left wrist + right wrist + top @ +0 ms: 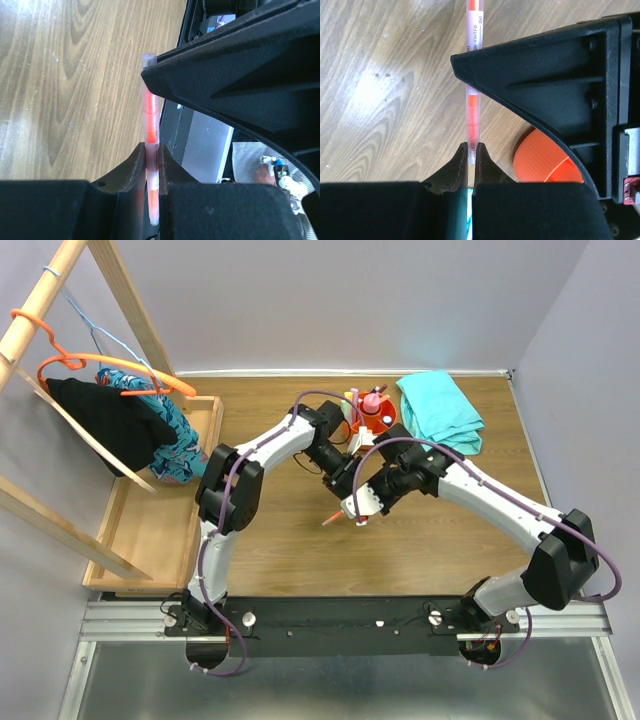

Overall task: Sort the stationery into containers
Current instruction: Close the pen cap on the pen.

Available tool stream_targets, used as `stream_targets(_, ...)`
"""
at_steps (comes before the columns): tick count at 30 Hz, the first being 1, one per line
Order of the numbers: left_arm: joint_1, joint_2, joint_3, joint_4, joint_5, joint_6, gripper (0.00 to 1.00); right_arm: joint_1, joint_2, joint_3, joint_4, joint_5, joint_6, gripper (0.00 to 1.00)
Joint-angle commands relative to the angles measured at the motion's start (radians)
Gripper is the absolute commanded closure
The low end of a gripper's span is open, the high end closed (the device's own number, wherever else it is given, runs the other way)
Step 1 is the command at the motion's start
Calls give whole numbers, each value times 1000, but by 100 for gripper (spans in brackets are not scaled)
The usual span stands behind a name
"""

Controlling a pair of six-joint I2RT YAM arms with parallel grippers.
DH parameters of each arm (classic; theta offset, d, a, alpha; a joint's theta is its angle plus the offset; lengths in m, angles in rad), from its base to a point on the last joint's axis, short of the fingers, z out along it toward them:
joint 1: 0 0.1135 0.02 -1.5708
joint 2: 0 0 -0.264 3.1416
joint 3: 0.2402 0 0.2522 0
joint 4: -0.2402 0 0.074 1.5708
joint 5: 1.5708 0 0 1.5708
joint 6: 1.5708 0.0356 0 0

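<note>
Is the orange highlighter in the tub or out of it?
Out. Both the left gripper and right gripper are shut on the highlighter over the wood table, clear of the tub.

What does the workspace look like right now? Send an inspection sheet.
Surface: wooden table, nothing spilled seen.
Job's things: orange highlighter between the grippers; orange tub at the far edge, pink glue bottle in it.
Clutter: teal cloth beside the tub.
Grippers: left gripper and right gripper both shut on the highlighter.
Cables: purple cables loop along both arms, no snag seen.
Surroundings: wooden tray and clothes rack with hung garments, left.
</note>
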Motion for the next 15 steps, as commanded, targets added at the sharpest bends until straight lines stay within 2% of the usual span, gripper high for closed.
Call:
stream_targets(1, -30, 8, 52, 82, 46, -28, 100, 50, 21, 46, -49, -94, 6, 93)
stream_targets(7, -33, -3, 61, 118, -11, -52, 100, 67, 36, 91, -125, -149, 16, 94)
stream_targets(15, -50, -4, 92, 118, -121, -55, 100, 69, 232, 312, -382, -221, 88, 92)
